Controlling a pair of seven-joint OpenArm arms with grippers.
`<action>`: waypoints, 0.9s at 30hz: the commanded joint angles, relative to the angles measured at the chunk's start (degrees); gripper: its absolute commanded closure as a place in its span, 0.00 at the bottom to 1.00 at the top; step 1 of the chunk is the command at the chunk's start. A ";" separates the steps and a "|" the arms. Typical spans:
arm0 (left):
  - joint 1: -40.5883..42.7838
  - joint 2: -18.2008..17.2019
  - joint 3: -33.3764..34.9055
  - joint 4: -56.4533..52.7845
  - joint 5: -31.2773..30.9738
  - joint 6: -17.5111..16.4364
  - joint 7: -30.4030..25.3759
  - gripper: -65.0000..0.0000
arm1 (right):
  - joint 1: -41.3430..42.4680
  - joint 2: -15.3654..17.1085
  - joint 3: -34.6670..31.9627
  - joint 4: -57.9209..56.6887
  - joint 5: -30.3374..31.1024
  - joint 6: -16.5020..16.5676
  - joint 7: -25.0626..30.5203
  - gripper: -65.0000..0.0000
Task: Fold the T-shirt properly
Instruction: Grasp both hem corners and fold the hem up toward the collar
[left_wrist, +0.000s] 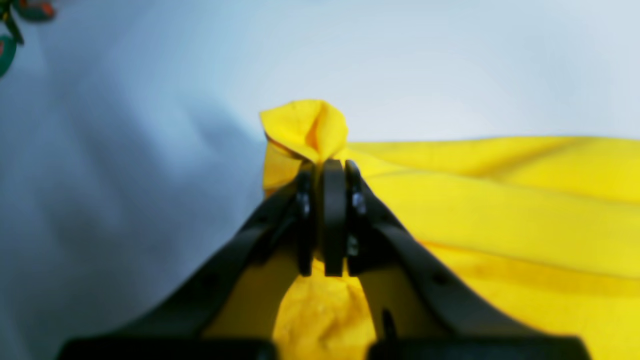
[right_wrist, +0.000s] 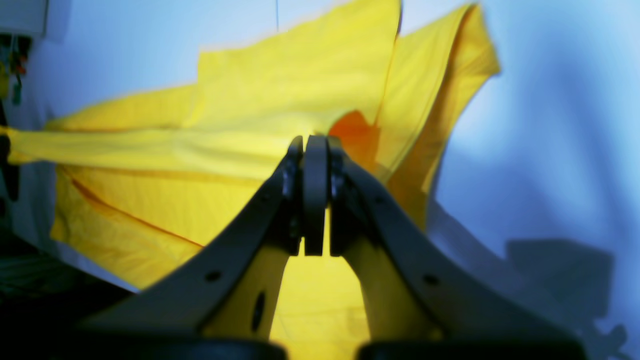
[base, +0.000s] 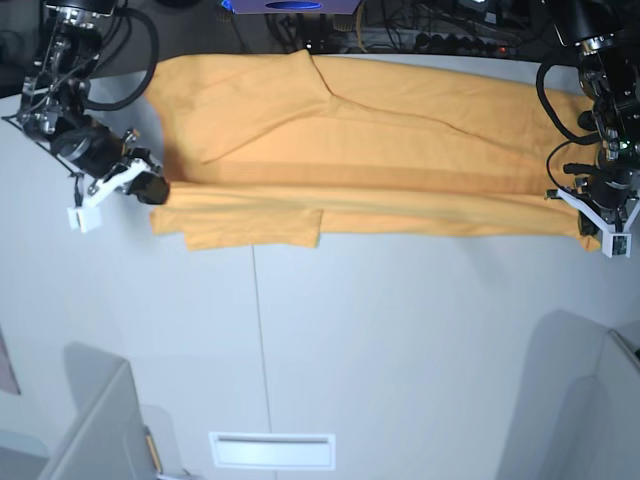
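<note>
Left wrist view: the left gripper (left_wrist: 333, 172) has its jaws pressed together on a bunched corner of the T-shirt (left_wrist: 500, 210), a small peak of cloth standing up just past the tips. The rest of the fabric runs off to the right in long soft ridges over the pale tabletop (left_wrist: 125, 175).

Right wrist view: the right gripper (right_wrist: 315, 150) is likewise clamped shut, pinching an edge of the T-shirt (right_wrist: 280, 95). Cloth spreads away to the left and far side, and a doubled layer hangs to the right of the tips.

Base view: the T-shirt (base: 400, 150) lies stretched in a wide band along the far part of the tabletop (base: 400, 350), with its near part held up in the air between the grippers for a lengthwise fold not yet laid down and a sleeve flap showing near the left end. The right gripper (base: 150, 187) holds the left end and the left gripper (base: 598, 225) the right end. By my judgement the folding is at an early to middle stage: one lengthwise fold is being made, the crosswise folds are left.
</note>
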 joint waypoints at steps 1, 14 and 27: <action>-0.57 -1.17 -0.55 1.08 -0.10 0.45 -1.33 1.00 | 0.52 0.85 0.86 1.21 0.88 0.66 -0.22 1.00; 6.47 -1.17 -0.55 6.70 0.43 0.45 -1.33 1.00 | -7.31 0.59 3.76 3.76 5.36 0.84 -2.86 1.00; 11.92 -0.91 -0.11 6.26 0.52 0.45 -1.33 1.00 | -8.71 0.24 3.32 1.74 -0.61 0.84 -2.86 1.00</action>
